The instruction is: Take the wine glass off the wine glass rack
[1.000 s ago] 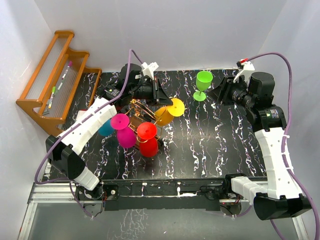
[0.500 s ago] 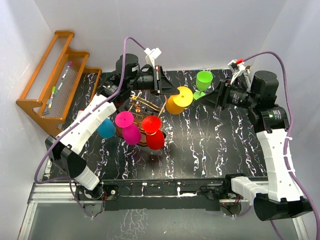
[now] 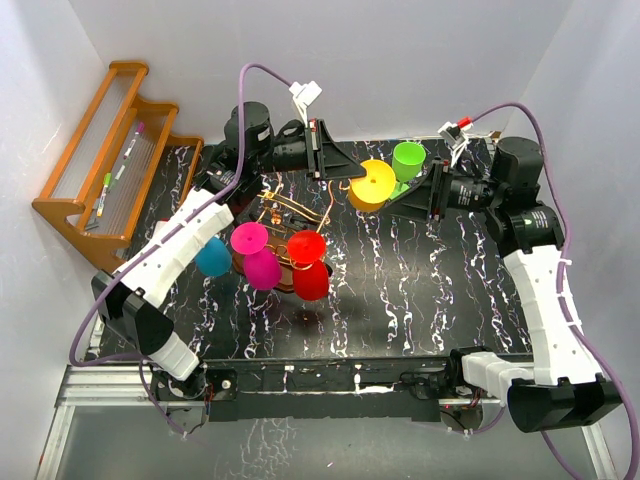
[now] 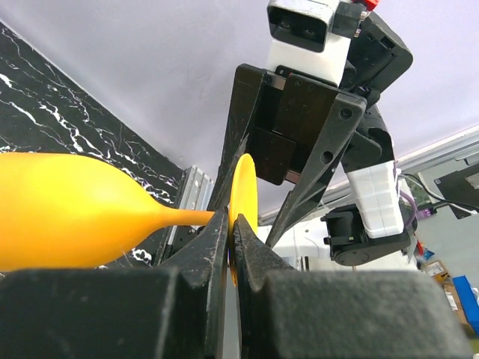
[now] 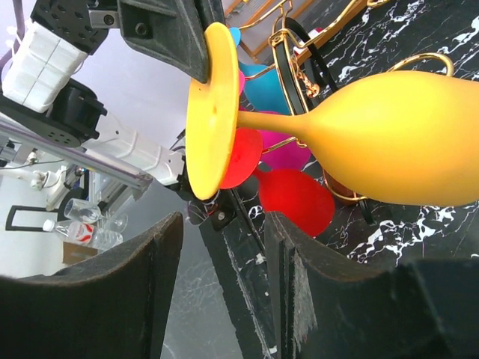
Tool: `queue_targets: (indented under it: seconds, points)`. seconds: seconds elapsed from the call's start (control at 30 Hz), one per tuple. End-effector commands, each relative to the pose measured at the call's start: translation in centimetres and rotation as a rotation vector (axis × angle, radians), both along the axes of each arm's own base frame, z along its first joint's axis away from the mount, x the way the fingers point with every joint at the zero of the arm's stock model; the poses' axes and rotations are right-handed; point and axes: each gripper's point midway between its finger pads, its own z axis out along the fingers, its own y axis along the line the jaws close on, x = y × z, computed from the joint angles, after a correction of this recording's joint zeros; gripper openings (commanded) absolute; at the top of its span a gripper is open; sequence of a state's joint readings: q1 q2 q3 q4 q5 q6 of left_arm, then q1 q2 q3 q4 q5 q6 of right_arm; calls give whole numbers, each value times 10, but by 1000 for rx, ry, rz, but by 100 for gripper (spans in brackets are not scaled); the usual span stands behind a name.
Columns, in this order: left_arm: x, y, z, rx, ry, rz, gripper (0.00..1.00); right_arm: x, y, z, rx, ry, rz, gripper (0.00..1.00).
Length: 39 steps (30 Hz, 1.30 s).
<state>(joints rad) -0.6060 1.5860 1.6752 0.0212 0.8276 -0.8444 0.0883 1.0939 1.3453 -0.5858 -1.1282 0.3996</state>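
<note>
The rack [image 3: 285, 212] stands left of centre on the worktop [image 3: 400, 290], with other glasses [image 3: 308, 268] hanging on it. Just right of it, on the far side, my left tool [image 3: 346, 177] is pressed together on the foot of the yellow glass [image 3: 372, 184]. It pinches the thin disc edge-on, so the glass hangs upside down in the air, clear of the wire arms, with its bowl pointing down.

I judge the glass is off the rack and a handover or set-down comes next. A pinch on so thin a foot could let the glass pivot, so I should keep that wrist steady and move slowly.

My right tool [image 5: 224, 224] is spread and close to the bowl, not touching it. It should take the stem or bowl squarely before the left lets go. The green glass [image 3: 407, 160] stands just behind, on the far side, and I must not knock it.
</note>
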Motion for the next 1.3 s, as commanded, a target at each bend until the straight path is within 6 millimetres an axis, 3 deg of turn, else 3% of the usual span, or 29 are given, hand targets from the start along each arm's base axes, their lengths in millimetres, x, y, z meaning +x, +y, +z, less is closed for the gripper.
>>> queue_targets:
  seconds: [0.0, 0.23, 0.47, 0.7, 0.83, 0.9, 0.93, 1.0, 1.07, 1.17, 1.27]
  points:
    - [-3, -1, 15, -46, -50, -32, 0, -4, 4, 24, 35, -91, 44, 49]
    - [-2, -3, 12, -44, -40, -42, 0, 4, 6, 41, 62, -111, 51, 45]
    - [-5, -4, 18, -54, -41, -58, 0, 21, 8, 35, 61, -75, 37, 38]
    - [-2, -7, 13, -45, -24, -63, 0, 26, 10, 40, 86, -70, 50, 32]
    - [3, -10, 8, -42, -12, -64, 0, 30, 12, 39, 92, -59, 59, 25]
    - [4, -11, 7, -41, -6, -59, 0, 30, 12, 38, 91, -54, 57, 14]
    - [6, -10, 7, -38, -6, -51, 4, 31, 12, 38, 88, -53, 48, 9]
    - [10, -8, 6, -17, -8, -10, 29, 37, 9, 35, 64, -72, 2, 8]
    - [19, -1, 3, 37, -10, 88, 48, 45, 3, 31, 20, -103, -76, 8]
    - [30, 18, 5, 101, -31, 248, 58, 55, -8, 28, -45, -167, -186, 8]
    - [29, 38, 14, 113, -51, 359, 63, 62, -20, 29, -111, -274, -288, 8]
